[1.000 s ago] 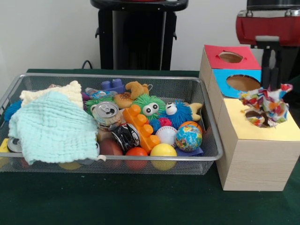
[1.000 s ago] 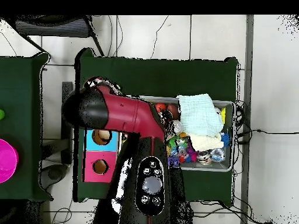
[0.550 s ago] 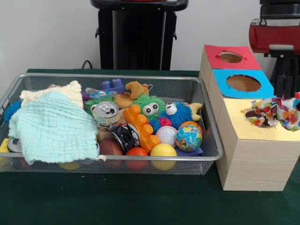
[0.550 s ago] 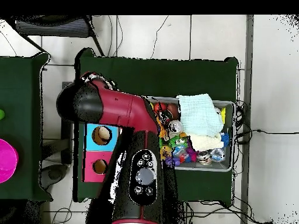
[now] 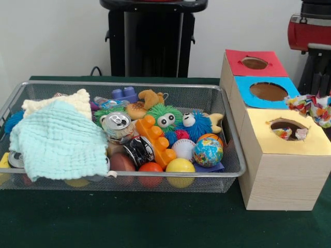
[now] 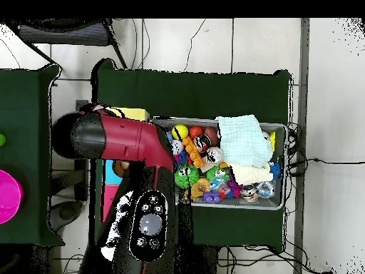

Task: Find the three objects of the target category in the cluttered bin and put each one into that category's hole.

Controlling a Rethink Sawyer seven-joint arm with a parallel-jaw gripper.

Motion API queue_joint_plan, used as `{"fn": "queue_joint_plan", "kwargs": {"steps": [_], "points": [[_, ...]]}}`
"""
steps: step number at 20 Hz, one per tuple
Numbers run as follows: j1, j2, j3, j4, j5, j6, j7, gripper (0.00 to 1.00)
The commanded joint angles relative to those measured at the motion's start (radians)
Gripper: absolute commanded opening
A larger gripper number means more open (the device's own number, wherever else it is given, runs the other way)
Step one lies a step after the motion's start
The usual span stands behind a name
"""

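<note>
One arm (image 5: 316, 32) at right edge; gripper (image 5: 316, 92) apparently clamping colourful cloth (image 5: 312, 106).

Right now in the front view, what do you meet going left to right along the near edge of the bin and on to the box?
Mint cloth → red ball → yellow ball → globe ball → yellow hole → patterned cloth.
</note>
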Motion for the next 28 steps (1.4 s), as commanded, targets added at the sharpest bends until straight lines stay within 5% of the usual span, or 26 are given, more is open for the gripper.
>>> {"fn": "queue_joint_plan", "kwargs": {"steps": [1, 9, 19, 28], "points": [[0.013, 0.043, -0.002, 0.116, 0.057, 0.096, 0.296, 0.0], [0.018, 0.116, -0.017, 0.084, 0.075, -0.014, 0.272, 0.0], [-0.001, 0.092, -0.049, 0.118, 0.047, 0.056, 0.205, 0.0], [0.024, 0.126, -0.055, 0.114, 0.058, 0.015, 0.229, 0.0]]}}
